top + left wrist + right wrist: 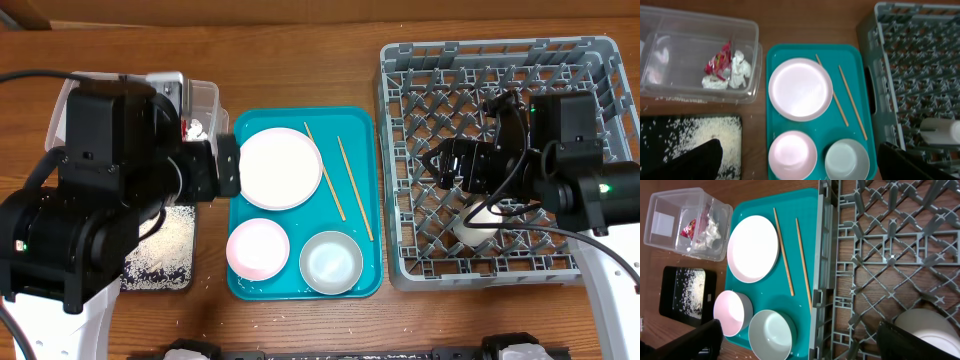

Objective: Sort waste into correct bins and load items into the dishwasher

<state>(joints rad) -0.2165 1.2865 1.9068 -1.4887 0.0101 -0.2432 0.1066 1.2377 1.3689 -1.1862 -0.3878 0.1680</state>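
White round plastic plate (281,168), far-left on teal tray (355,125): light, stiff, slick, flat; pinch at rim. Left fingers (695,160) spread wide, empty; right fingers (690,342) wide apart over grey rack (400,60), empty.

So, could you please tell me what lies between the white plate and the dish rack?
Two wooden chopsticks lie there, side by side on the teal tray. The overhead view shows it most clearly.

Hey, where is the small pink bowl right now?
In the overhead view, the small pink bowl sits in the bottom-left corner of the teal plastic tray, beside the pale green bowl and just below the round white plate.
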